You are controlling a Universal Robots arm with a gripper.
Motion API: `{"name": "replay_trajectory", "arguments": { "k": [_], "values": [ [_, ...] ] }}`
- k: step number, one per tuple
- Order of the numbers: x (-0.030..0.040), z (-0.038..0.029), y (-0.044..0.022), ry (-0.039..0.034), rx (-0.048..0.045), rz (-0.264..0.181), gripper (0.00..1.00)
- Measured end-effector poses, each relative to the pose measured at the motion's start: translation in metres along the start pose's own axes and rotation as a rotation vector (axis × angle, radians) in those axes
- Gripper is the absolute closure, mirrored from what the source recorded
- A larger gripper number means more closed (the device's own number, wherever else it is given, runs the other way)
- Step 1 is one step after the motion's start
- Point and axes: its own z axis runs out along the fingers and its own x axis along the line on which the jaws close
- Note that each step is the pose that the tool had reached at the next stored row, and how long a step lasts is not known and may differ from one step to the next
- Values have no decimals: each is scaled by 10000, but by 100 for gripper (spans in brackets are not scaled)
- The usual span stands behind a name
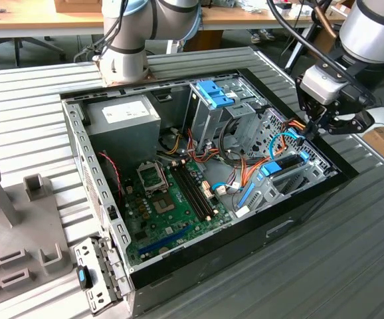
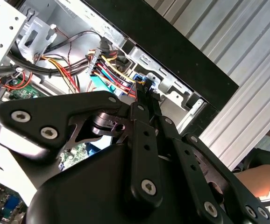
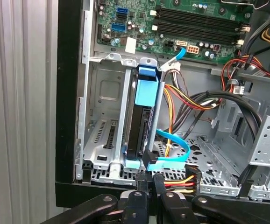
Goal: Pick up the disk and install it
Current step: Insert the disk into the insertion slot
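— Since the black desktop computer case (image 1: 298,203) lies open on the ribbed grey metal bench (image 1: 351,266), where does the flat silver-grey hard disk with blue plastic rails (image 3: 137,128) sit?

— It stands on edge in a slot of the silver perforated metal drive cage (image 3: 104,116), in the corner of the case at the exterior view's right. In the first wrist view its dark side shows between the cage's uprights, and a blue rail caps its edge.

— And the black robot gripper (image 1: 309,126)?

— It hangs low over that same corner, close to the cage. The fingers (image 3: 141,183) are drawn together with only a narrow gap between them. Their tips sit at the end of the disk, by a small black plug (image 3: 149,157) from which a light blue flat cable (image 3: 177,151) curls away. Whether they grip the plug, press on it or merely stand at it cannot be told.

— What else lies inside the case?

— A bundle of red, yellow, orange and black wires (image 3: 191,100) runs past the cage, just beside the fingers. The green motherboard (image 1: 172,199) covers the middle of the case floor. The grey power-supply box with a white sticker (image 1: 122,119) sits in the corner nearest the arm's base. Between that box and the drive cage, a blue plastic latch (image 1: 213,93) tops a second upright metal cage.
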Motion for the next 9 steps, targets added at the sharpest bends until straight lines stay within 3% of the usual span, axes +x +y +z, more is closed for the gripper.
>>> {"name": "replay_trajectory", "arguments": {
  "k": [9],
  "values": [
    [2, 39, 76, 71, 6, 254, 83]
  ]
}}
